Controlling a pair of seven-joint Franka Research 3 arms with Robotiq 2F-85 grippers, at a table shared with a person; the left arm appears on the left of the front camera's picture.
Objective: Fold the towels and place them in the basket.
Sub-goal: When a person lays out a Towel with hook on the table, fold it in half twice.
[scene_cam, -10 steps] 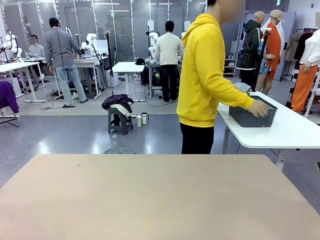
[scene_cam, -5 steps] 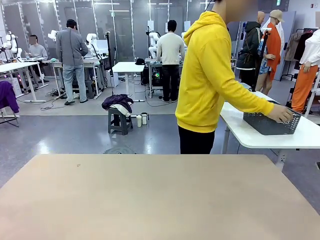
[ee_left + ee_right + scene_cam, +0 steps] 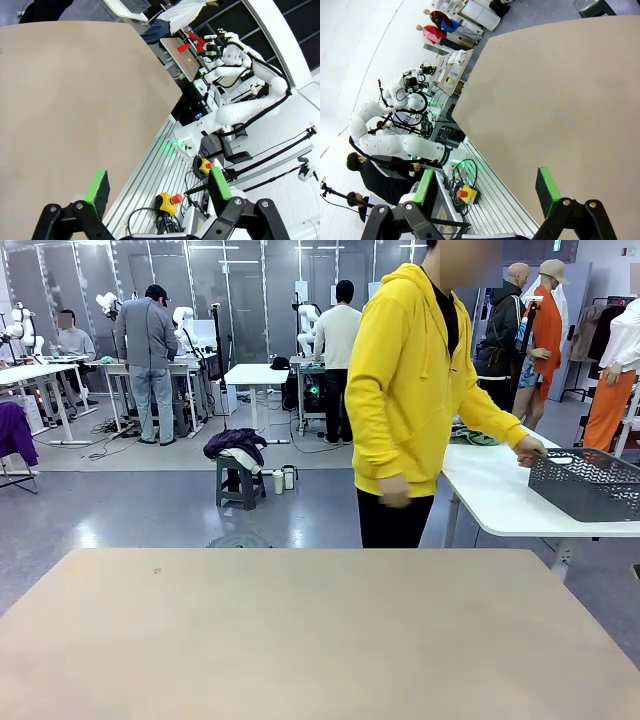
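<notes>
The basket (image 3: 588,485), dark grey with mesh sides, stands on a white side table (image 3: 495,495) at the far right. A person in a yellow hoodie (image 3: 405,380) has one hand (image 3: 530,450) on its rim. A greenish cloth (image 3: 473,436), possibly one of the towels, lies on that table behind the person's arm. My left gripper (image 3: 159,185) is open above the near edge of the beige table (image 3: 75,100), nothing between its green pads. My right gripper (image 3: 486,189) is open too, empty, over the same table's (image 3: 560,100) near edge.
The beige table (image 3: 320,630) fills the foreground of the front view, bare. Beyond it, a stool with a dark clothes heap (image 3: 235,445) stands on the floor. Other people work at tables far back.
The person has dragged the basket rightward along the white side table and turned toward my table. Neither gripper has moved.
</notes>
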